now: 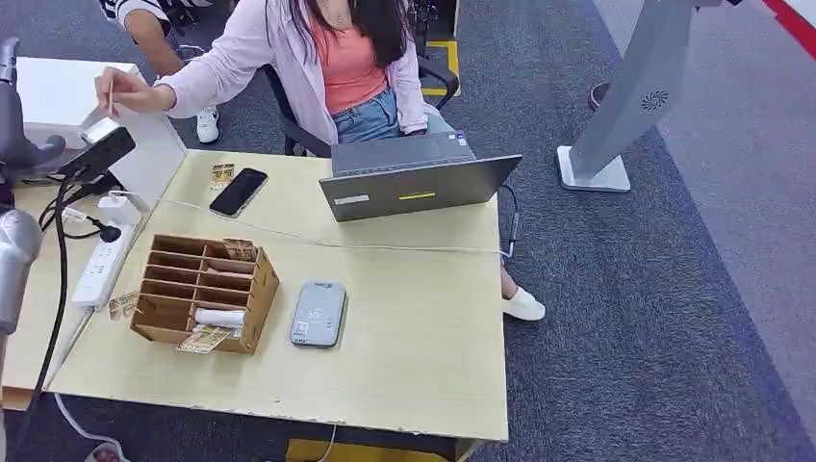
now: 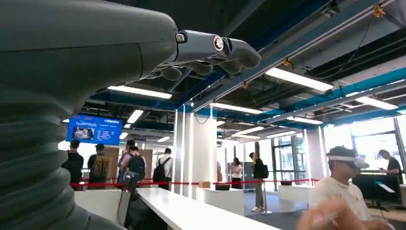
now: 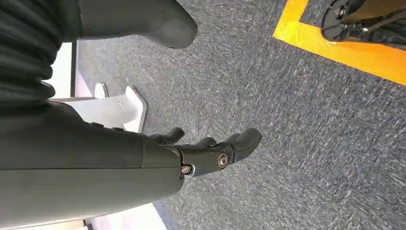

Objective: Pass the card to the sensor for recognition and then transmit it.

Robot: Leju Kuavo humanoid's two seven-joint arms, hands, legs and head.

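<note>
The grey card sensor (image 1: 318, 313) lies flat on the wooden table (image 1: 414, 366), right of a wooden sorter box (image 1: 204, 292). Cards (image 1: 241, 250) stick out of the box's top row. Another card (image 1: 205, 339) lies at its front and one (image 1: 122, 306) to its left. A person's hand (image 1: 120, 91) holds a thin card upright at the far left. My left hand (image 1: 12, 115) is raised at the left edge, near that hand. In the left wrist view my left hand's fingers (image 2: 210, 50) are loosely spread with nothing in them. My right hand (image 3: 210, 153) hangs over grey carpet, empty, fingers apart.
A seated person in a pink jacket (image 1: 318, 67) faces an open laptop (image 1: 414, 178). A black phone (image 1: 239, 191), a power strip (image 1: 101, 269) and a black cable-mounted camera (image 1: 96, 154) stand at the left. A grey stand (image 1: 625, 106) is on the carpet to the right.
</note>
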